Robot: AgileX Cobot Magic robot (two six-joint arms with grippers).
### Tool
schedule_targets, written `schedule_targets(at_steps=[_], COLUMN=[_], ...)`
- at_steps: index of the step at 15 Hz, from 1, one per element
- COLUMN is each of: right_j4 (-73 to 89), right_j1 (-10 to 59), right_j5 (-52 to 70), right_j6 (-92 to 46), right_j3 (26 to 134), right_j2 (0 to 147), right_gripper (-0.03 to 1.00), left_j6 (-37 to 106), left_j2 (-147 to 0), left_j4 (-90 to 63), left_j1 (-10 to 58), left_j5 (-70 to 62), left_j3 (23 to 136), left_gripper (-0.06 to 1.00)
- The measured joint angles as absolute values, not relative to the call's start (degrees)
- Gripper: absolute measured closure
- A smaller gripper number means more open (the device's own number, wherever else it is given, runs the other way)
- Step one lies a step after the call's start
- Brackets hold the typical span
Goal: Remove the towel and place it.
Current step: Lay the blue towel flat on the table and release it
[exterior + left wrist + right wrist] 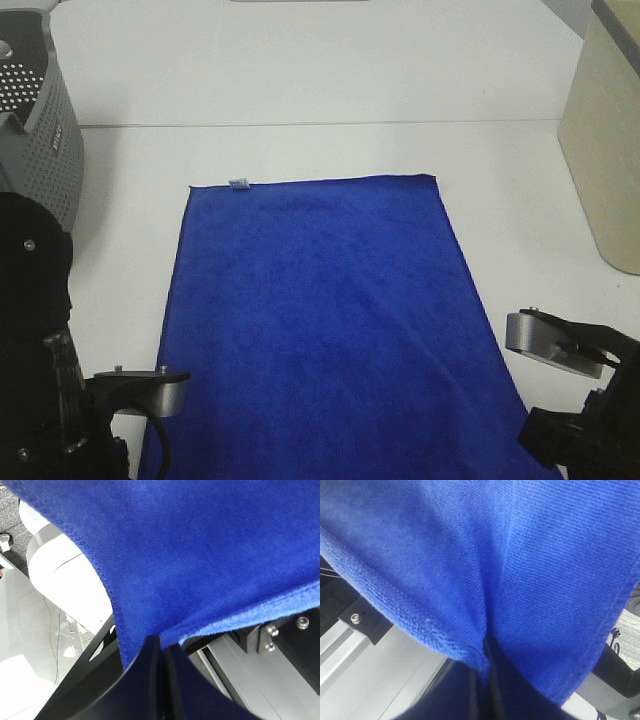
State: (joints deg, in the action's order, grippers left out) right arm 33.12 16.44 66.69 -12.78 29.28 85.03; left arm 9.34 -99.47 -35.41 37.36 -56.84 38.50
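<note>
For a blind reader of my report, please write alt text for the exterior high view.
A royal-blue towel lies spread on a white table, its near end between the left arm and right arm. A grey perforated basket stands far left, a beige bin far right.

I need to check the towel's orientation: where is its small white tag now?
In the high view, the tag sits on the towel's far edge near the left corner, on the side of the grey basket.

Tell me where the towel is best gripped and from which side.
Its two near corners, from the near side: the towel lies flat, offering only edges. The left gripper and right gripper have fingers shut on that end.
</note>
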Motion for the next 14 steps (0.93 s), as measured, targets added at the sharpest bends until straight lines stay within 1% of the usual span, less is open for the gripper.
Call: schedule_targets(at_steps=[5,8,10,12,14], right_j4=[33.69,33.23,32.77,32.60,32.37], right_j1=[16.44,16.44,16.44,16.44,16.44], right_j5=[65.83,65.95,66.06,66.06,66.06], right_j6=[-12.66,-12.49,-12.43,-11.80,-10.49], right_j3=[29.28,29.28,29.28,29.28,29.28], right_j2=[85.20,85.20,85.20,85.20,85.20], right_gripper=[0.93,0.86,0.78,0.65,0.46], left_j6=[9.51,9.51,9.51,9.51,9.51], left_j2=[-99.64,-99.64,-99.75,-99.75,-99.75], left_j4=[-34.95,-34.49,-34.78,-36.15,-37.53], left_j1=[37.36,37.36,37.36,37.36,37.36], left_j5=[-56.04,-56.15,-56.21,-56.21,-56.21], left_j3=[38.50,38.50,38.50,38.50,38.50], left_gripper=[0.94,0.94,0.87,0.76,0.54])
